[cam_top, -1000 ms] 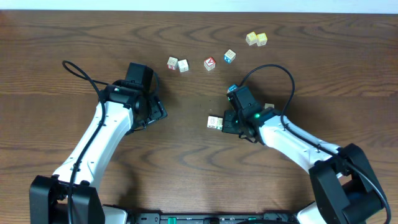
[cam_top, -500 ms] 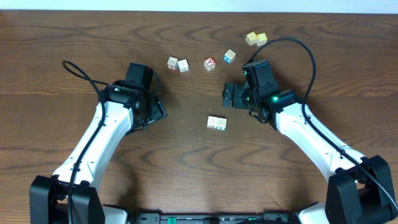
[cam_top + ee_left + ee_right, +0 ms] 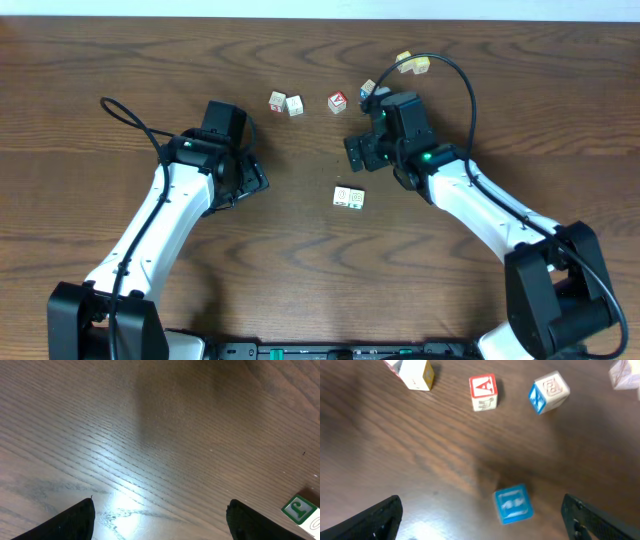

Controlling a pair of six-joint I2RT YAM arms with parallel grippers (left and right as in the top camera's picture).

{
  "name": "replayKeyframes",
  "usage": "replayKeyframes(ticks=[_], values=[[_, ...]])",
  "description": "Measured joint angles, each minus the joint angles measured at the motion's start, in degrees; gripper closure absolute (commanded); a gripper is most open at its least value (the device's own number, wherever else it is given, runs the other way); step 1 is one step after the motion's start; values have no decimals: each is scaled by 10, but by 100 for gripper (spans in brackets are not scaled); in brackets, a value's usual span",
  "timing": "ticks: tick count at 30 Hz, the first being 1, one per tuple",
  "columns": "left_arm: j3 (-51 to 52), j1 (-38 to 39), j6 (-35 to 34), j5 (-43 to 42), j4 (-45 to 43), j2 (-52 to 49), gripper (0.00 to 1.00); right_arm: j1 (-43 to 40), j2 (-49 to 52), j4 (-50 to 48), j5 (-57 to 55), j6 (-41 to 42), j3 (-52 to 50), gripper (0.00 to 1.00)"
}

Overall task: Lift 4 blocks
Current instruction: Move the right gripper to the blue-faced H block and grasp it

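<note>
Right arm [image 3: 470,195] has swung from table [image 3: 420,450] centre out toward the red-faced cube [image 3: 337,101]; right hand [image 3: 482,522] stands wide apart, bright blue cube [image 3: 512,504] lying between its jaws, slightly right of centre; left hand [image 3: 160,515] apart, empty, farther off.

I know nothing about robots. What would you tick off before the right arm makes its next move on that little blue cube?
1. Right gripper jaws open, nothing held: ok.
2. Blue block lines up with the gap between the jaws: ok.
3. Jaws low enough to close on it: not yet.
4. Block's sides square to the jaws: cannot tell, the wrist view is blurred.
5. Red-faced cube stands well clear of the blue block: ok.
6. Left gripper open, empty, apart from the right arm: ok.
</note>
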State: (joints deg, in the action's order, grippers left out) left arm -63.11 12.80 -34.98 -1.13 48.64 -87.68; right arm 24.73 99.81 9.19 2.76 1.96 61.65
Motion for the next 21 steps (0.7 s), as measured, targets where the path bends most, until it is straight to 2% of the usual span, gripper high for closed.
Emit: replayKeyframes(ticks=[7, 9, 17, 21], values=[[0, 0, 0, 0, 0, 0, 16, -1, 40, -13, -69, -27, 0, 4], [0, 0, 0, 0, 0, 0, 16, -1, 54, -19, -73, -29, 0, 9], [0, 0, 0, 0, 0, 0, 16, -1, 85, -38, -62, -47, -1, 18], [0, 0, 0, 0, 0, 0, 16, -1, 115, -53, -38, -65, -1, 18]])
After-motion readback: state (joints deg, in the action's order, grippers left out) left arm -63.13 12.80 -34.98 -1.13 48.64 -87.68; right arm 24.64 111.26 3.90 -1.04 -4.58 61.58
